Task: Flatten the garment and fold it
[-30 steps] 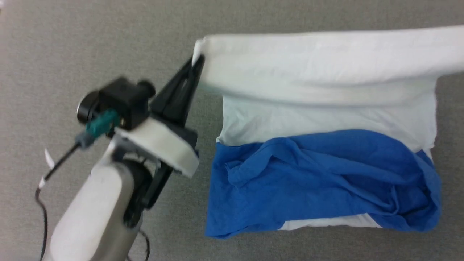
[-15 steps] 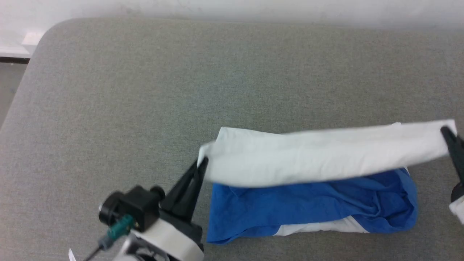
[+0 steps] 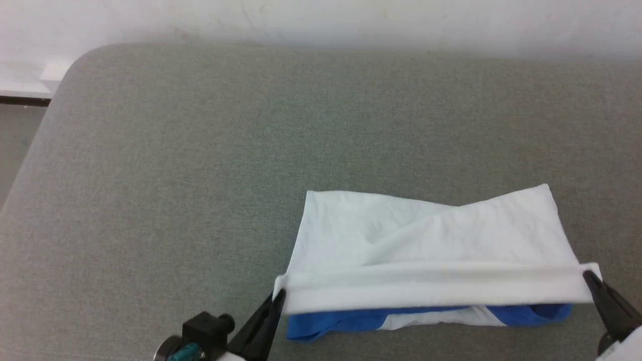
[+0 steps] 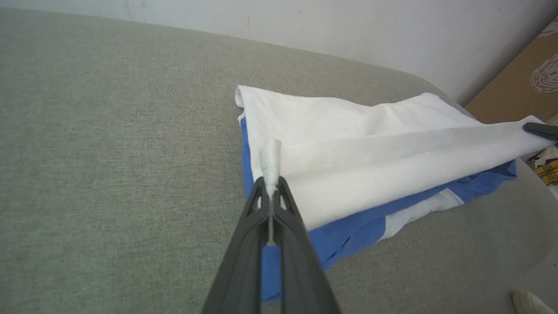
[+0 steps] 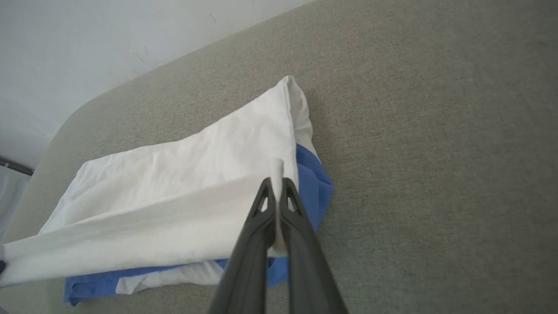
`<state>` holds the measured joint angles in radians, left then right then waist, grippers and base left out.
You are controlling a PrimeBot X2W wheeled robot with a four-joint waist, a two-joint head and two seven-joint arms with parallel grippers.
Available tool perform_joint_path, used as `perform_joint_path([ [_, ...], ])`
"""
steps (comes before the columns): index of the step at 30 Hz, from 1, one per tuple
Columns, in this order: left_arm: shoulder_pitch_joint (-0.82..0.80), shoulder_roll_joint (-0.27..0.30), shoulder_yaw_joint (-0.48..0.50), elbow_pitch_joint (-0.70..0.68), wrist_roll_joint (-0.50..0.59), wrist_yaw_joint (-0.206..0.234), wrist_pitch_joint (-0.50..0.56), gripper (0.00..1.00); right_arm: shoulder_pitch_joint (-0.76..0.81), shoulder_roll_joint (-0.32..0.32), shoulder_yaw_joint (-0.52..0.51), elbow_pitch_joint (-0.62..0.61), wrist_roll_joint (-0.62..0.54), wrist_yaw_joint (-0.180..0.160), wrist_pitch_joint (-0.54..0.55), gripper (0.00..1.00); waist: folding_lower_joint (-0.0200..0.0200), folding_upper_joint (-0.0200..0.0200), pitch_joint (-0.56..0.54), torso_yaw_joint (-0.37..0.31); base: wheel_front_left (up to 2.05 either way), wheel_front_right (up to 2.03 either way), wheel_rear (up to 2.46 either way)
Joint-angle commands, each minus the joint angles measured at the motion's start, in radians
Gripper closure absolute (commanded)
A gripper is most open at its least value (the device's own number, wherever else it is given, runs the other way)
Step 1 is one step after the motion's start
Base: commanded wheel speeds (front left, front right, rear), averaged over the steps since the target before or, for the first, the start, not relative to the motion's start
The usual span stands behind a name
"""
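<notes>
Left jaws: pressed together, pinching a garment (image 3: 426, 235) corner.
Right jaws: pressed together, pinching the opposite corner.
Fingers (image 3: 263, 321): well apart, angled inward.

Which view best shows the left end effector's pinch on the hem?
Left wrist view: the left end effector is shut on the garment, a tuft of white hem poking out above its tips. The head view shows the pinch side-on at its bottom edge; the right wrist view, the hem's far end.

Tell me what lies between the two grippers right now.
In the head view, a white edge of the garment stretches straight from the left gripper to the right gripper, both shut on it, above its blue part.
</notes>
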<state>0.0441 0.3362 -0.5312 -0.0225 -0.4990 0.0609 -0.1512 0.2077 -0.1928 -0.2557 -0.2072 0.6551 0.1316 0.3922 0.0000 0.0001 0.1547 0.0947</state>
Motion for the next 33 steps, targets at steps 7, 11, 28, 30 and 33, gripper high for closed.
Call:
perform_joint_path([
  [7,0.062,0.019,0.019,0.041,-0.053,-0.014,-0.002,0.51,0.056,0.029,-0.026,0.02,-0.04,-0.001,-0.002,0.73,0.0,-0.0001,-0.049,0.0,0.0,0.0,0.0],
  [11,0.06,0.011,0.018,0.05,-0.061,-0.013,-0.006,0.0,0.056,0.042,-0.016,0.017,-0.059,-0.001,-0.003,0.0,0.0,-0.0001,-0.06,-0.003,0.0,0.0,0.0],
  [28,0.053,-0.013,0.15,-0.178,0.051,0.141,-0.104,0.0,0.004,0.039,-0.072,-0.049,-0.111,-0.001,0.053,0.0,0.0,-0.0001,-0.058,0.009,0.0,0.0,0.0],
  [30,0.051,-0.023,0.157,-0.21,0.088,0.167,-0.107,0.0,-0.026,0.041,-0.075,-0.032,-0.143,-0.001,0.075,0.0,0.0,-0.0001,-0.045,0.015,0.0,0.0,0.0],
  [33,0.047,-0.037,0.152,-0.236,0.128,0.19,-0.108,0.0,-0.079,0.032,-0.066,0.009,-0.188,-0.001,0.111,0.0,0.0,-0.0001,-0.022,0.026,0.0,0.0,0.0],
])
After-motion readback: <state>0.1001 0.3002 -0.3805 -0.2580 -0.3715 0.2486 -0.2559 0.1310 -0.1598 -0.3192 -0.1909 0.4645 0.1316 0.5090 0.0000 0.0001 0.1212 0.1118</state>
